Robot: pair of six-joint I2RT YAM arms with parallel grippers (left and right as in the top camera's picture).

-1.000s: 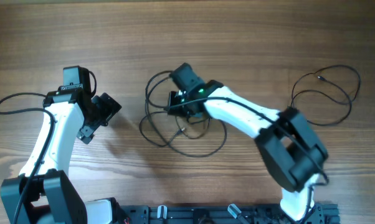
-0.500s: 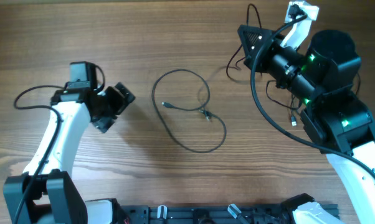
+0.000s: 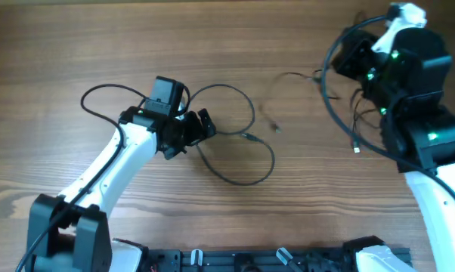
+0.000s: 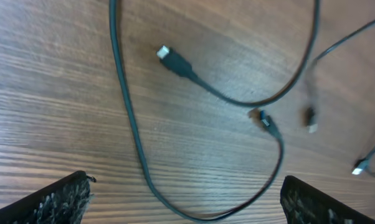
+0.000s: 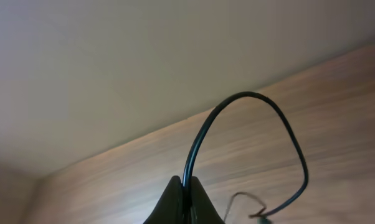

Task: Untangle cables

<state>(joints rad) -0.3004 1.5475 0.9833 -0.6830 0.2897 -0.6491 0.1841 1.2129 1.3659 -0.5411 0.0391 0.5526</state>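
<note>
The light-brown wood-grain table [image 3: 61,45] carries both arms. The bulky white-and-black right arm [image 3: 431,136] rears up over the far right corner, and the slimmer white left arm [image 3: 114,166] reaches in from the near left corner toward the middle. The height of the right arm looks deliberate. Its right gripper [image 5: 186,194] has its fingers pressed together on a thin black cord [image 5: 281,124], which arches up from the grip and falls away toward the wood. Holding it high would let it hang free of the cord left lying flat. From overhead a fine strand of it trails in toward the middle of the table, with a small plug end dangling [image 3: 273,125] short of the other cord. That second black cable [image 3: 271,162] lies in an open loop at the middle of the table, flat and apparently free of knots. The left gripper [image 4: 187,194] hovers over its left side with fingers spread wide and nothing between them — probably lined up to pin or take this cord. In the left wrist view the cord's silver-tipped plug [image 4: 166,53] lies inside the loop, and a smaller dark connector [image 4: 266,122] lies near it on bare wood.
</note>
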